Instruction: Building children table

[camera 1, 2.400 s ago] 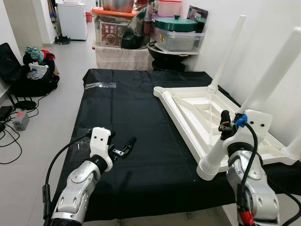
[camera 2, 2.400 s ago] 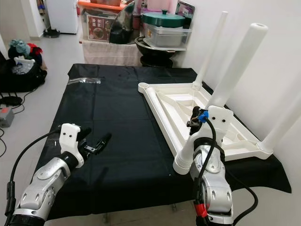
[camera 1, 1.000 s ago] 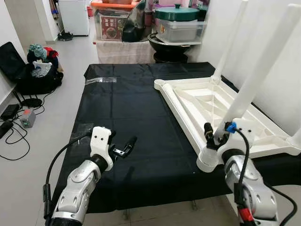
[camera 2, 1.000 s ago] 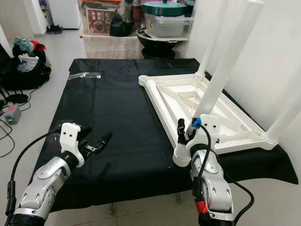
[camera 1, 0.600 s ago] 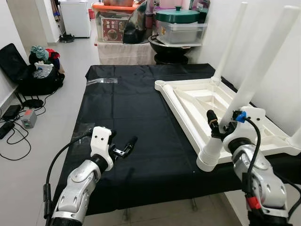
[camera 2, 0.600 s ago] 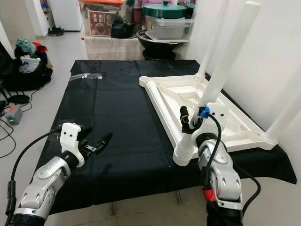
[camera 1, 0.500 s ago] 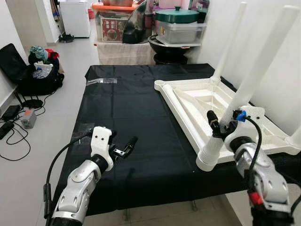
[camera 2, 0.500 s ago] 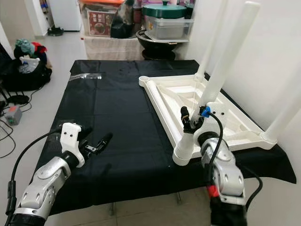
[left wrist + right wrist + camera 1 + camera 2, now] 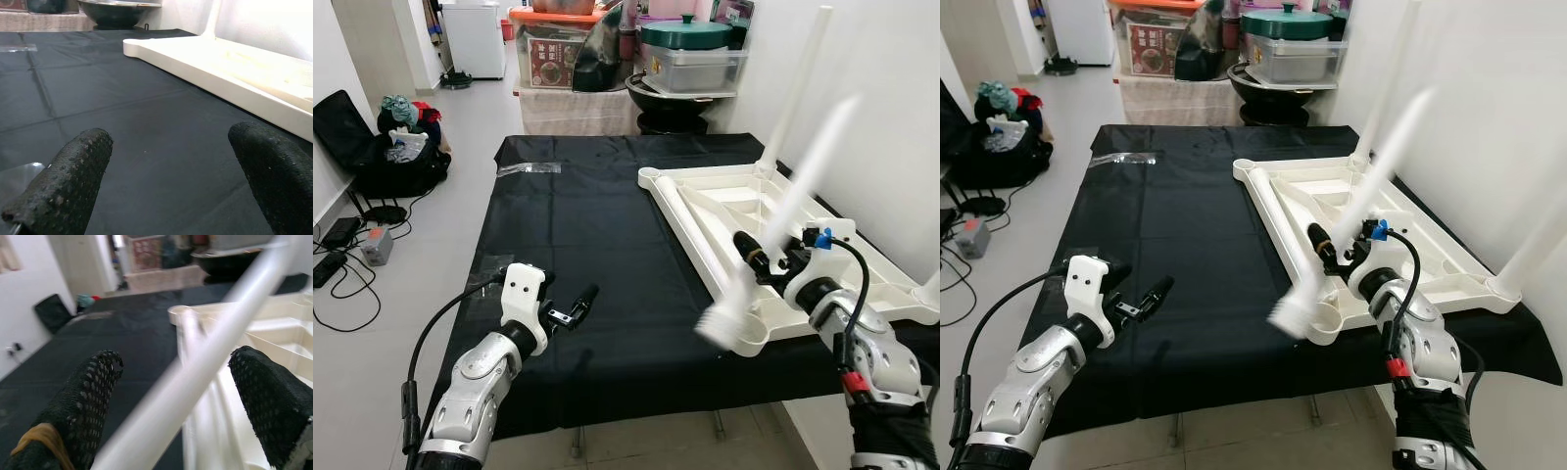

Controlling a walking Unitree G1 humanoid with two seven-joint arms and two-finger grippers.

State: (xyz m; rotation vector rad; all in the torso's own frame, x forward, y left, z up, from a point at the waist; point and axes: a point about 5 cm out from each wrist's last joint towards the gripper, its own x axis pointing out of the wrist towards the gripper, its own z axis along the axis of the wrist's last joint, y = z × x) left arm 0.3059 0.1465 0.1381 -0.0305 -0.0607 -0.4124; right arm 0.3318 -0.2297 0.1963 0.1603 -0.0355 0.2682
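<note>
A: Right, head views first. Item one?

B: Right gripper (image 9: 754, 257), over the near corner of the upturned white tabletop (image 9: 862, 284). One blurred white table leg (image 9: 783, 215) runs slantwise past its fingers, lower end off the corner socket (image 9: 1324, 321), which sits just below the claw. Whether the fingers actually pinch the leg, I cannot tell from here.

A: Item two?

B: Left gripper (image 9: 578, 305), hovering low over the black cloth (image 9: 587, 215), fingers parted, nothing between them. Tabletop well off to its far side.

A: Left wrist view?

B: Both fingertips (image 9: 68, 186) spread wide over bare cloth; tabletop edge (image 9: 205, 73) ahead of the claw, apart from it.

A: Right wrist view?

B: Fingers (image 9: 83, 406) stand wide apart; the leg (image 9: 205, 367) crosses the gap between them, seemingly touching neither.

A: Hazards?

B: Judged: leg loose and moving, so it may topple onto the cloth or roll away. If reseated crooked, the thread could bind. A swinging leg could also knock the standing leg (image 9: 798, 88) beyond the claw.
</note>
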